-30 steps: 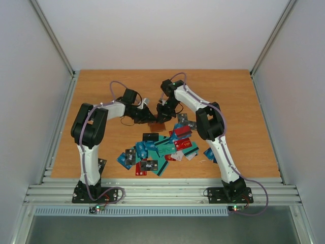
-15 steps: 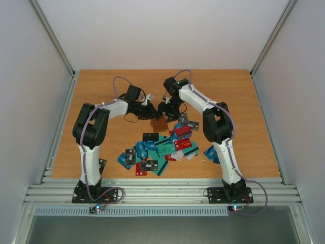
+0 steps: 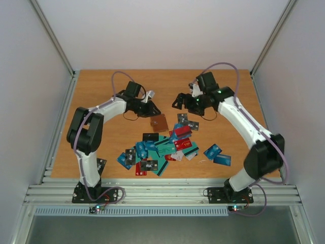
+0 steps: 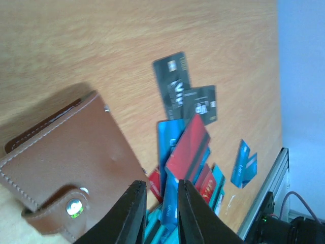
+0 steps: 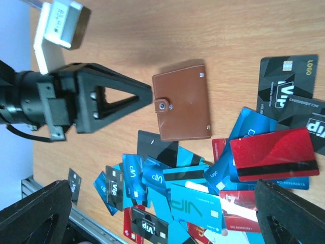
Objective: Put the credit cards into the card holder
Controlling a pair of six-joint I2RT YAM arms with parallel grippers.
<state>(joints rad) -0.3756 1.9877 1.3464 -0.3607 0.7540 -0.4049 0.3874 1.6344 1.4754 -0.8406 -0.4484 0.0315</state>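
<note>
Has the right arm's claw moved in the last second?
Yes. The right gripper swung rightward, from beside the wallet to just beyond the two black cards.

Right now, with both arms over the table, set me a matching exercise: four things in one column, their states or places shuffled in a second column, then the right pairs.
Things
1. card holder
2. left gripper
3. right gripper
4. red card

States or places
A. jaws wide apart, holding nothing
B. lying across blue cards
C. flat on the table, flap snapped shut
D. fingers nearly together, tip just beside the card holder's strap edge

Pairs: 1-C, 2-D, 3-A, 4-B
</note>
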